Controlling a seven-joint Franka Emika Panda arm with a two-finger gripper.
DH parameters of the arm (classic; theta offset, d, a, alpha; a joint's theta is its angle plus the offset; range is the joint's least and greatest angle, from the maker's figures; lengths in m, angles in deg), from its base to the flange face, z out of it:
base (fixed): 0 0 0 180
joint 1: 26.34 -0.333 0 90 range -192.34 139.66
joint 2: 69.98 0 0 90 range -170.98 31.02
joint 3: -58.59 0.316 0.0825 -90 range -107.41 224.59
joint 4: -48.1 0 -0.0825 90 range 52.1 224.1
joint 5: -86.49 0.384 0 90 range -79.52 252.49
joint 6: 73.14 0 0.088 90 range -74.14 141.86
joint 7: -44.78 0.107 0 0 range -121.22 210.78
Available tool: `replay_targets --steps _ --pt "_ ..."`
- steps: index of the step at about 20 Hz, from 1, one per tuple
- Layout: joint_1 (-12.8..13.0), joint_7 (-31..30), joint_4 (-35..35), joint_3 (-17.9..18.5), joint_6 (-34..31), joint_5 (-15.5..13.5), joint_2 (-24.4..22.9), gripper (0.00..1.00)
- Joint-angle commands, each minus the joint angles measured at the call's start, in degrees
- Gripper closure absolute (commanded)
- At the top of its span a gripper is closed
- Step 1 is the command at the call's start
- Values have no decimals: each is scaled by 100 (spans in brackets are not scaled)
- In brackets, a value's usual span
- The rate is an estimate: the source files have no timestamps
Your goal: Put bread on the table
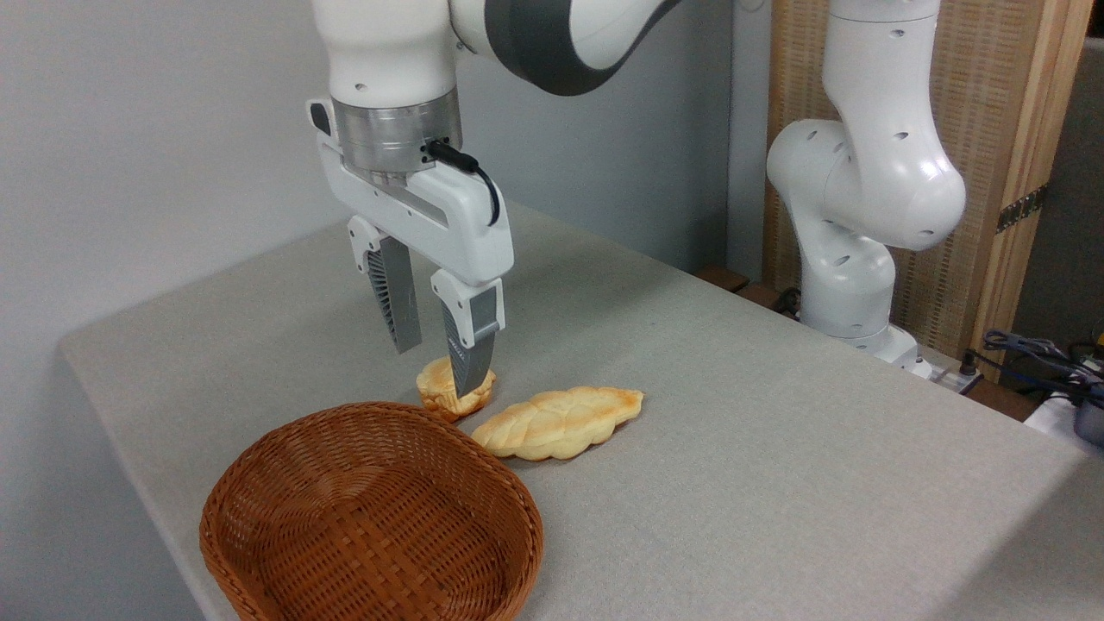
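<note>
My claw [438,369] hangs over the bread [442,390], fingers spread apart, gripping nothing. The nearer finger [472,349] covers part of the bread's right side; can't tell if its tip touches the crust. Bread sits on the worktop [733,414], just behind the basket [371,517] rim, close beside the braided loaf [561,421]. Basket's front edge is cut off by the frame bottom. Bare cloth to the right and behind; worktop's left edge is near.
</note>
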Motion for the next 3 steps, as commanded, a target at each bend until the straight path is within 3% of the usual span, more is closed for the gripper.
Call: replay_targets --steps 1,3 --pt "47 23 -88 81 191 48 51 0" --pt "38 32 -88 90 243 47 60 0"
